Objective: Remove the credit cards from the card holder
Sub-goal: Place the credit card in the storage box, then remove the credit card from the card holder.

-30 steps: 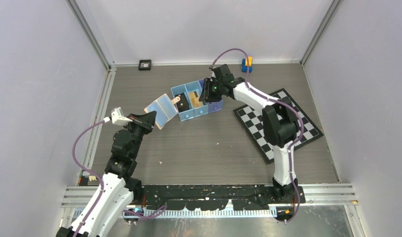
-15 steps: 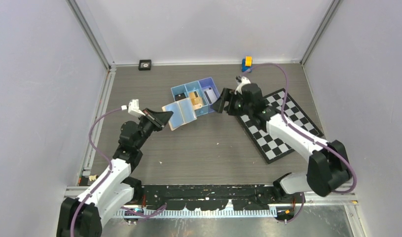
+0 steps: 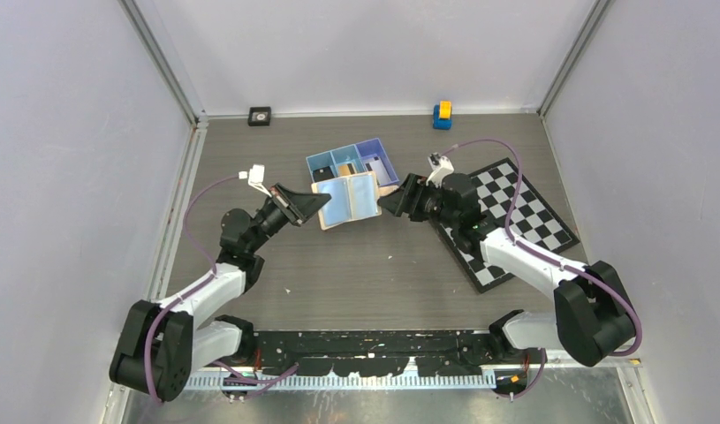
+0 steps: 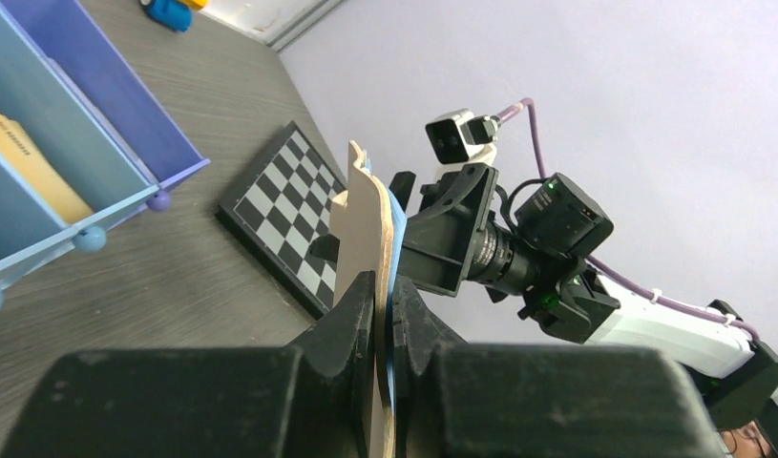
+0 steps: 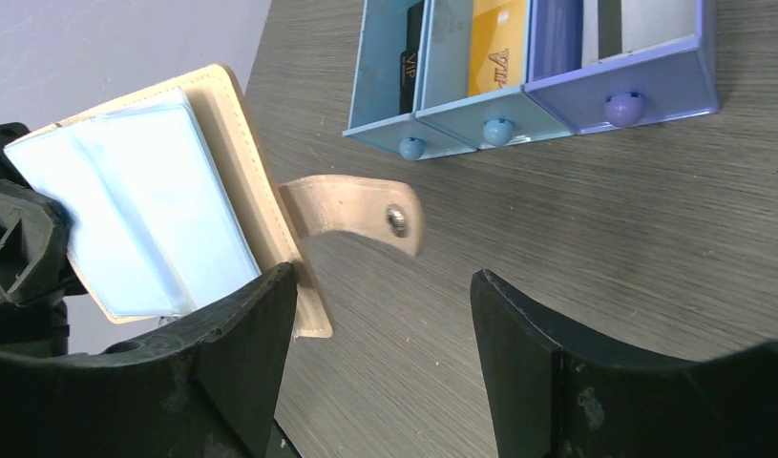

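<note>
The tan card holder [image 3: 349, 200] hangs open above the table, its pale blue sleeves facing up. My left gripper [image 3: 316, 204] is shut on its left edge; in the left wrist view the holder [image 4: 369, 215] shows edge-on between the shut jaws [image 4: 383, 286]. My right gripper [image 3: 388, 202] stands open just off the holder's right edge, holding nothing. In the right wrist view the holder [image 5: 227, 124] and its snap tab [image 5: 356, 211] lie ahead of the open right gripper [image 5: 385, 320]. Three credit cards, black [image 5: 413, 57], orange [image 5: 496, 38] and pale [image 5: 642, 19], stand in the blue tray [image 5: 642, 81].
The blue three-compartment tray [image 3: 319, 159] sits just behind the holder. A checkered board [image 3: 515, 212] lies to the right, under the right arm. A yellow-and-blue toy [image 3: 442, 114] and a small black object [image 3: 260, 115] stand along the back wall.
My right gripper left the tray, swung back and up beside the holder, and opened. The left arm carried the holder right, toward the middle.
</note>
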Robot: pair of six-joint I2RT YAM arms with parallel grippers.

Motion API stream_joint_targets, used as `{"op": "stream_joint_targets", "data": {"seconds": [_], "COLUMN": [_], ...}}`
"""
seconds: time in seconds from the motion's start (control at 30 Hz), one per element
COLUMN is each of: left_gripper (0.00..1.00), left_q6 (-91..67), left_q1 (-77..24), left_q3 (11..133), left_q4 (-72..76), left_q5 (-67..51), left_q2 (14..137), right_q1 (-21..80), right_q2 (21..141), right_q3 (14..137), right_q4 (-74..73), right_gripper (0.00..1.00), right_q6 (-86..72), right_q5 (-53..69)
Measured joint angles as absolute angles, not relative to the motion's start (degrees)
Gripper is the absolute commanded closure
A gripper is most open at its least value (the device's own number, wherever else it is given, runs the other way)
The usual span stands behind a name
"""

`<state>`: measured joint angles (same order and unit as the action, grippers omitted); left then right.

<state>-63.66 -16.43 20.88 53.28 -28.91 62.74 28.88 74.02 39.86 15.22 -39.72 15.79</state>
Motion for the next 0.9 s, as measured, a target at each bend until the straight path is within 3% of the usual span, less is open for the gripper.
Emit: {"op": "stream_joint_targets", "data": {"seconds": [0.47, 0.9], "left_gripper": [1.0, 1.0], "left_q6": [-65.5, -56.2], "left_q1": [-16.6, -22.6], "left_q3": [21.9, 27.4], "left_q4": [57.1, 41.2], "left_q5": [-32.3, -25.4], "left_q2": [64.2, 62.9], "right_q1": [32.6, 40.9], "right_q2": [75.0, 77.0], "right_q3": [40.7, 48.6], "right_q4": [16.4, 2.4], "right_gripper": [0.35, 0.39], "right_q6": [-40.0, -32.0], "right_q5": [17.0, 3.3]}}
